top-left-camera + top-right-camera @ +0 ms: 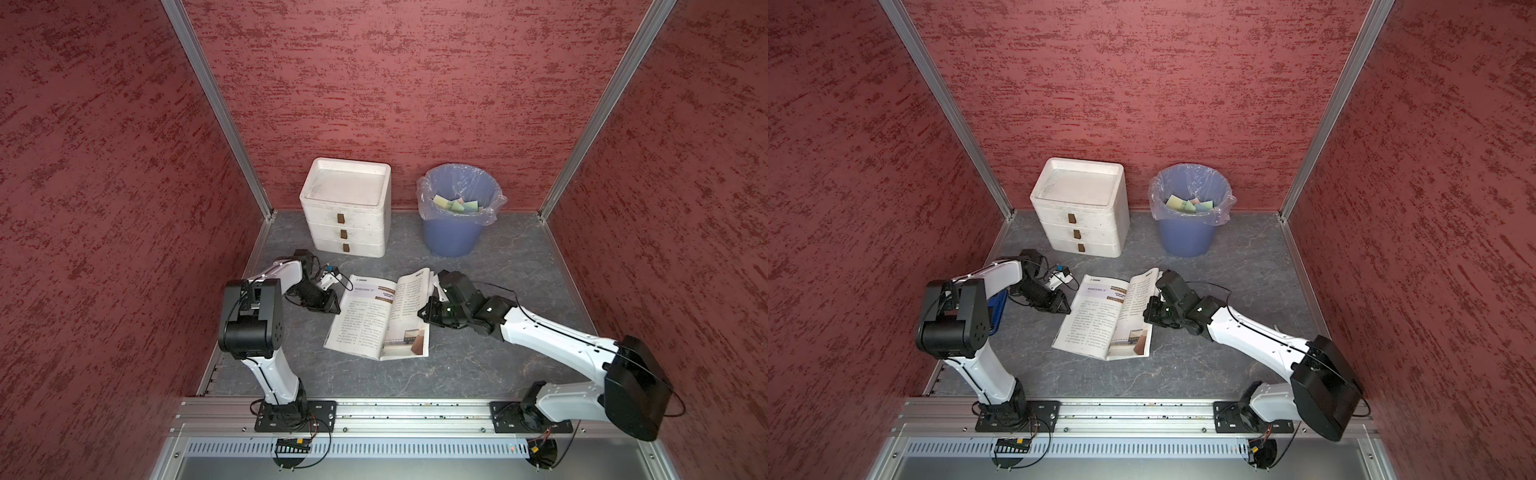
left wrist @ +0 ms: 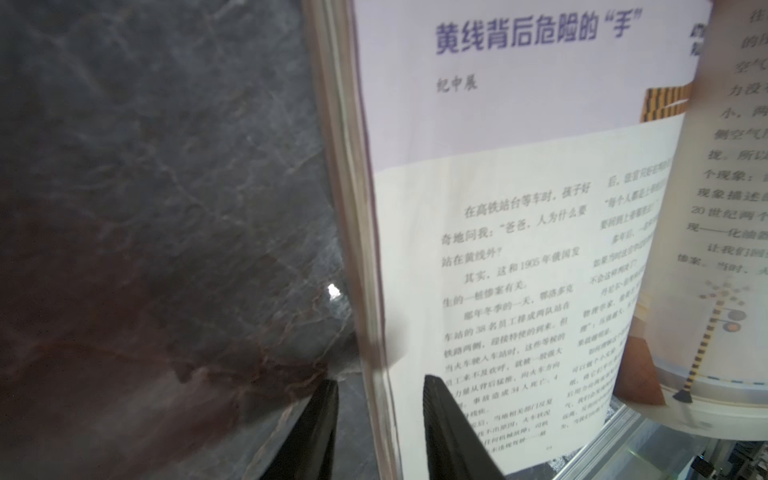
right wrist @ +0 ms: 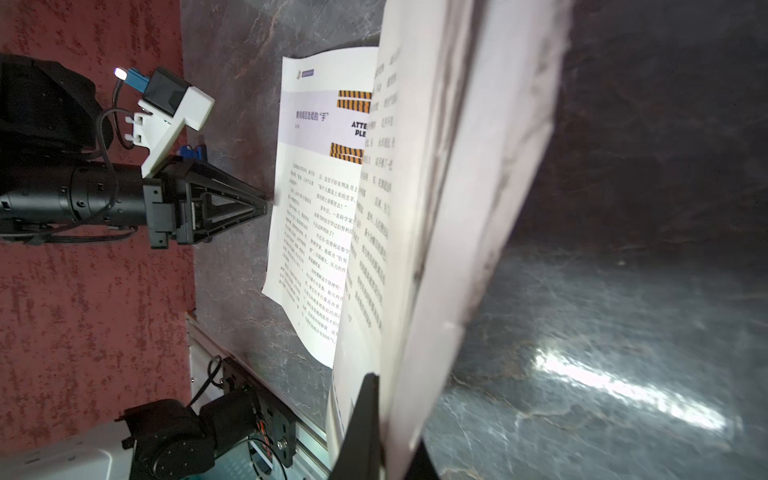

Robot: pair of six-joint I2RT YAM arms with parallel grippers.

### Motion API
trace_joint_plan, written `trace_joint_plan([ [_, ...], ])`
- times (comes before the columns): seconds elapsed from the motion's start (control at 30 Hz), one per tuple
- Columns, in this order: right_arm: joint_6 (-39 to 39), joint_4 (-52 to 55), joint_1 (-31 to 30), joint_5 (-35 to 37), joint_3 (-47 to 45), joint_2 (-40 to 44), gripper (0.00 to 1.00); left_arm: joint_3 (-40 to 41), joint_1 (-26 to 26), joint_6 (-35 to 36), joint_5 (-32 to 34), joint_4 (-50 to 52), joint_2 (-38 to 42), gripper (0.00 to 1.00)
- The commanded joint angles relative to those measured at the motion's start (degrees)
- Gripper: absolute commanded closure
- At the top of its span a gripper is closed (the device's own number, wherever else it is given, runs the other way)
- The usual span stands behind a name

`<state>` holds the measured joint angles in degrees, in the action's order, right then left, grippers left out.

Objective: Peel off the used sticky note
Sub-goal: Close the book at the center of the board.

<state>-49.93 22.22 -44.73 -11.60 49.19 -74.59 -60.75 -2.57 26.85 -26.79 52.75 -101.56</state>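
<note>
An open book [image 1: 374, 320] [image 1: 1100, 320] lies on the grey table between my arms. No sticky note shows on its visible pages. My right gripper [image 1: 426, 313] [image 3: 395, 436] is shut on a sheaf of the right-hand pages [image 3: 449, 208], which stand lifted off the book. My left gripper [image 1: 336, 307] [image 2: 380, 382] stands partly open at the book's left edge [image 2: 357, 208]. One finger [image 2: 440, 415] rests over the left page [image 2: 498, 249]. The other finger [image 2: 320, 419] is over the bare table beside it. The underside of the raised pages is hidden.
A blue bin [image 1: 451, 241] lined with a clear bag stands at the back right and holds several pastel paper notes [image 1: 455, 205]. A white three-drawer box [image 1: 347, 208] stands to the left of the bin. Red walls close in three sides.
</note>
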Motion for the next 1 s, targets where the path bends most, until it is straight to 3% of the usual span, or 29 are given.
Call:
trace_joint_plan([
  [0.0,5.83,10.4,0.11,2.38,3.57,3.98,1.0,-0.99,-0.2,1.37,-3.97,3.28,2.68,0.63],
  [0.17,11.95,19.61,0.92,-0.08,8.68,5.27,1.0,-1.33,-0.17,1.81,-5.04,4.83,4.44,0.63],
  [0.3,12.46,17.72,0.83,-3.61,12.95,1.08,0.97,-0.74,-0.07,1.67,-5.56,4.76,4.84,0.63],
  [0.37,11.36,14.89,0.52,-6.11,14.94,-3.22,0.81,-0.58,-0.08,1.47,-5.63,4.57,5.01,0.62],
  [0.5,10.25,12.65,-2.17,-7.75,21.52,-13.42,0.36,-0.58,-0.07,1.53,-5.65,4.84,5.69,0.61],
  [0.57,9.72,11.61,-3.62,-8.27,24.55,-16.76,0.23,-0.68,-0.07,1.71,-5.65,5.21,6.19,0.61],
  [0.73,7.14,5.69,-4.09,-10.64,24.9,-16.46,0.11,-1.65,0.32,1.64,-6.21,6.16,7.27,0.61],
  [0.97,4.9,6.4,0.41,-7.68,16.84,-9.24,0.1,-3.41,5.46,-0.91,-7.43,6.14,8.05,0.61],
])
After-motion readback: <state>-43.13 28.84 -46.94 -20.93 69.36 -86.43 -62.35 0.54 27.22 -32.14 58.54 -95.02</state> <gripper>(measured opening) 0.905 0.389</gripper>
